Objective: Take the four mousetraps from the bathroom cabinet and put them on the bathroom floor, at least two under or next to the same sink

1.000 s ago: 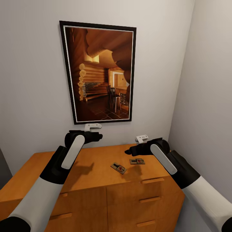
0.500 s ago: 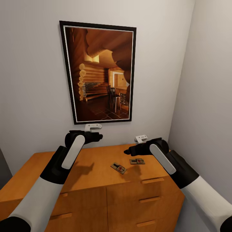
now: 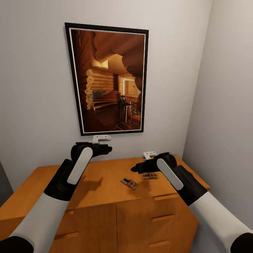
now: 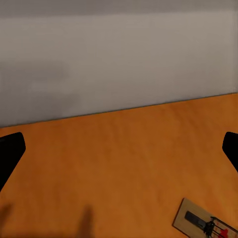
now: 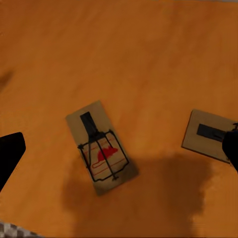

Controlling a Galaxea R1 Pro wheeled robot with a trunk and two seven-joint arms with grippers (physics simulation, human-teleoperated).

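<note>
Head view: I have both arms raised over the cabinet (image 3: 105,182), which stands against a grey wall under a framed picture (image 3: 109,79) of a log interior. Two mousetraps lie flat on the cabinet top. The nearer mousetrap (image 3: 129,183) sits a little ahead of and below the right gripper (image 3: 135,168). The second mousetrap (image 3: 149,175) lies directly beneath that gripper's wrist, partly covered by it. The left gripper (image 3: 108,149) hangs above the rear of the cabinet top, well apart from both traps. From this angle I cannot tell how far either pair of fingers is spread.

Left wrist view: I see the left gripper's two dark fingertips (image 4: 10,153) at opposite edges of the frame, wide apart, with nothing between them but bare cabinet top (image 4: 119,158) and the wall behind. One mousetrap (image 4: 203,224) lies beyond the fingers' span, off toward one fingertip, not touching either.

Right wrist view: The right gripper's fingertips (image 5: 10,153) likewise stand wide apart and hold nothing. One mousetrap (image 5: 101,147), with its wire bar and red mark facing up, lies between the two fingers, closer to one of them, in the gripper's shadow. The other mousetrap (image 5: 208,135) lies just beside the opposite fingertip, partly hidden by it.
</note>
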